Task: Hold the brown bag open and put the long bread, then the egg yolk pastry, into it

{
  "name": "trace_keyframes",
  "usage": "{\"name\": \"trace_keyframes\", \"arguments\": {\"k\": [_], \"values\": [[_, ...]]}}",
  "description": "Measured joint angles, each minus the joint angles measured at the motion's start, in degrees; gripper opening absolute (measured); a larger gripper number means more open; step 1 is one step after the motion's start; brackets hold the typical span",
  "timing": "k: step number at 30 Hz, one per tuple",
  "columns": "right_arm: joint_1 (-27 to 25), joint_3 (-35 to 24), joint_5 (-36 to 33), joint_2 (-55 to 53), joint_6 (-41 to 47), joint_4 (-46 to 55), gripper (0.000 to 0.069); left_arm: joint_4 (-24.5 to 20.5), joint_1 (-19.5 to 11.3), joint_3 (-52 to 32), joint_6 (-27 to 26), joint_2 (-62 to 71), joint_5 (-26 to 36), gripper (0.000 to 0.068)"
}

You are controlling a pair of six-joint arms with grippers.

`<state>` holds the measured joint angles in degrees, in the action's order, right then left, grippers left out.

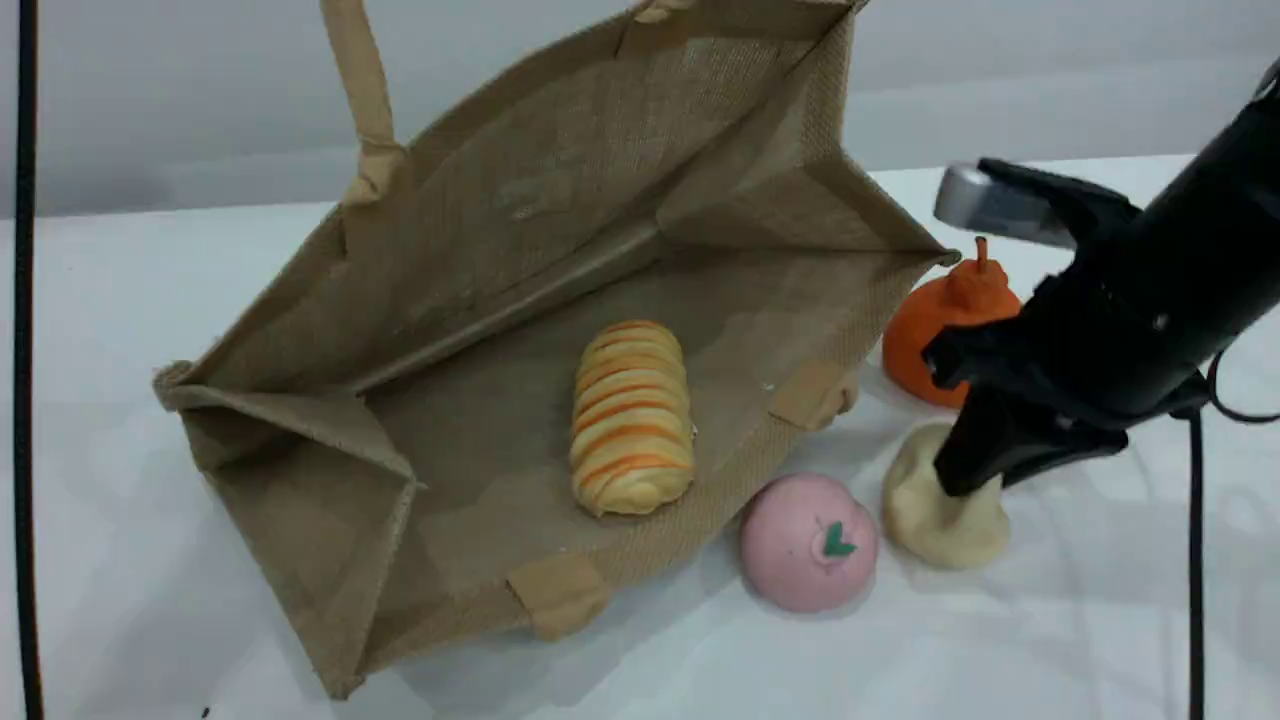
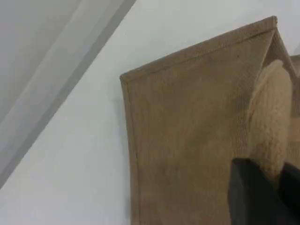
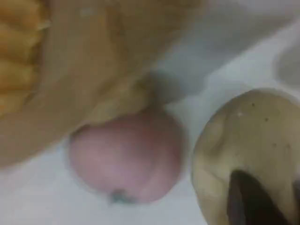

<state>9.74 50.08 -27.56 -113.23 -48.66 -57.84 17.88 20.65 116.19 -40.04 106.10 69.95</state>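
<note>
The brown bag (image 1: 480,250) lies on its side on the white counter (image 1: 1050,640), its mouth facing us. Its long mouth edge runs from near left to far right. The lower wall rests flat on the counter and the upper wall is lifted, so the mouth gapes wide. 1 beige handle (image 1: 362,90) rises from the upper wall out of the top of the scene view. In the left wrist view the left claw (image 2: 272,187) is closed tight on that padded handle.

The long bread (image 1: 632,418) lies inside the bag on the lower wall. Its long axis runs from the mouth edge toward the bag's depth, with the orange stripes across it.

Just outside the mouth sits a pink ball (image 1: 808,542). The egg yolk pastry (image 1: 945,520) lies on the counter just beside it. The right claw (image 1: 965,465) comes down at a slant and is pinched together on the middle of the pastry's top. An orange fruit (image 1: 930,335) stands behind the pastry, near the bag's right corner.
</note>
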Motion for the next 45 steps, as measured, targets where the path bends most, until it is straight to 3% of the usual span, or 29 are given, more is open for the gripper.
{"name": "trace_keyframes", "arguments": {"k": [9,13,23,28,35,39,42,45], "values": [[0.7,0.0,-3.3,14.8,2.1,-0.9,0.0045,0.1,0.0,0.0,0.0,0.0,0.0,0.0093],[4.0,0.0,0.9,18.9,-1.0,-7.2,0.0044,0.1,0.0,0.0,0.0,0.0,0.0,0.0093],[16.2,0.8,12.6,12.1,-20.0,-31.8,0.0043,0.3,0.0,0.0,0.1,0.0,0.0,0.0093],[16.7,4.7,9.2,7.0,-31.2,-41.6,0.0043,0.7,0.0,0.0,0.3,0.0,0.0,0.0093],[16.6,14.1,8.5,-1.3,-34.3,-42.1,0.0052,2.3,0.1,0.0,0.3,0.0,0.0,0.0093],[16.6,18.6,8.5,-4.1,-34.3,-42.1,0.0112,2.3,0.1,0.0,0.6,0.0,0.0,0.0093],[16.6,19.6,8.8,-4.1,-34.4,-42.2,0.0234,2.3,0.1,0.0,1.0,0.0,0.0,0.0093],[16.6,19.6,10.9,-4.1,-35.3,-42.2,0.0399,2.3,0.1,0.0,1.0,0.0,0.0,0.0093]]}}
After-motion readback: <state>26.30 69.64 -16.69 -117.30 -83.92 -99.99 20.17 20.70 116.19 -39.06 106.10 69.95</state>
